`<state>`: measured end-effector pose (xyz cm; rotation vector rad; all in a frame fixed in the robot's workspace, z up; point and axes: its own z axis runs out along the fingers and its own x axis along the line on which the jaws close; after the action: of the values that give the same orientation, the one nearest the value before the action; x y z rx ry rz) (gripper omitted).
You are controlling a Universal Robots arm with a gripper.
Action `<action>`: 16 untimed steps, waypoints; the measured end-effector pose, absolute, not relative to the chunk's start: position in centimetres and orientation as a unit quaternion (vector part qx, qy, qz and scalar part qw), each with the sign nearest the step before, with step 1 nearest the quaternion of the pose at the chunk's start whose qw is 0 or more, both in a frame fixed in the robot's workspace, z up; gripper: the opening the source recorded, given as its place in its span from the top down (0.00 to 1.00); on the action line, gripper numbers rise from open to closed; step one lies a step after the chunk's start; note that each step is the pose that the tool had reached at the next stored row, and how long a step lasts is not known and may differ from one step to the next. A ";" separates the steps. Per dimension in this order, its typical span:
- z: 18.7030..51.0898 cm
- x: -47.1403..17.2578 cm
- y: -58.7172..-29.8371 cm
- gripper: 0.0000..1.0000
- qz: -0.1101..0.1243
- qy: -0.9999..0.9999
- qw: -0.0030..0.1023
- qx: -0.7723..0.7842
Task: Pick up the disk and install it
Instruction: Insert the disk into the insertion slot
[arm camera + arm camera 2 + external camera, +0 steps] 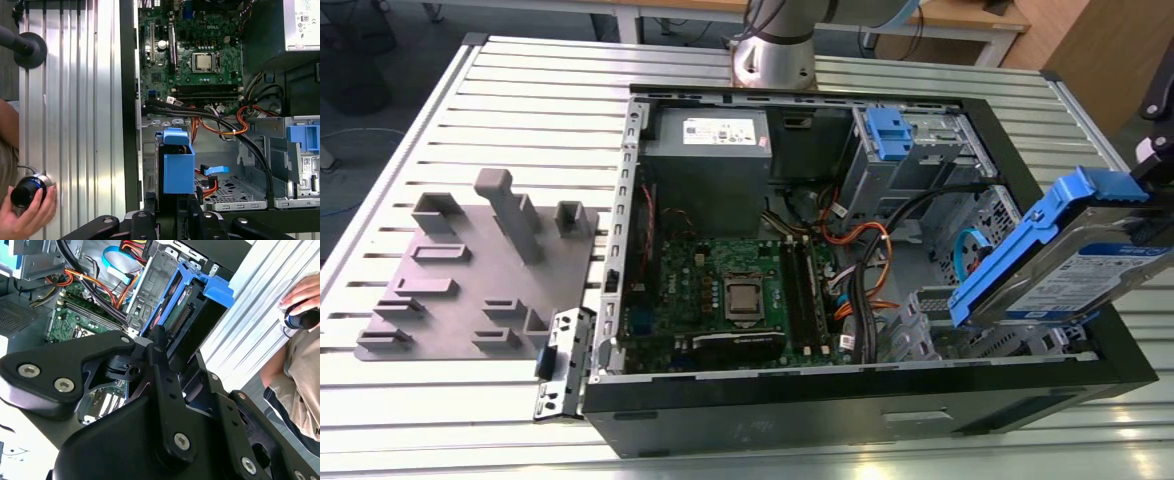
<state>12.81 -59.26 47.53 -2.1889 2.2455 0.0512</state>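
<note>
One disk (1067, 270) hangs in my gripper (172, 205), jaws closed narrow on its blue carrier frame. I see it tilted above the open computer case (854, 400), at the exterior view's right. It has a silver body and a white-and-blue label. Below it are the metal drive cage (235, 187) and orange and black cables (220, 124). A person's hand (29, 217) rests beside the case.

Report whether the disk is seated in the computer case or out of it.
Out. The disk sits tilted above the computer case rim at the exterior view's right, clamped in the gripper.
</note>
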 end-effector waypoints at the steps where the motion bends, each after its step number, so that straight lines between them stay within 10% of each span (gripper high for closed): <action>1: 47.5 12.8 -59.3 0.65 0.016 0.716 0.003 -0.698; 16: 47.4 12.3 -59.3 0.65 0.016 0.716 0.003 -0.698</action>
<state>12.34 -59.25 47.37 -2.1885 2.2451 0.0505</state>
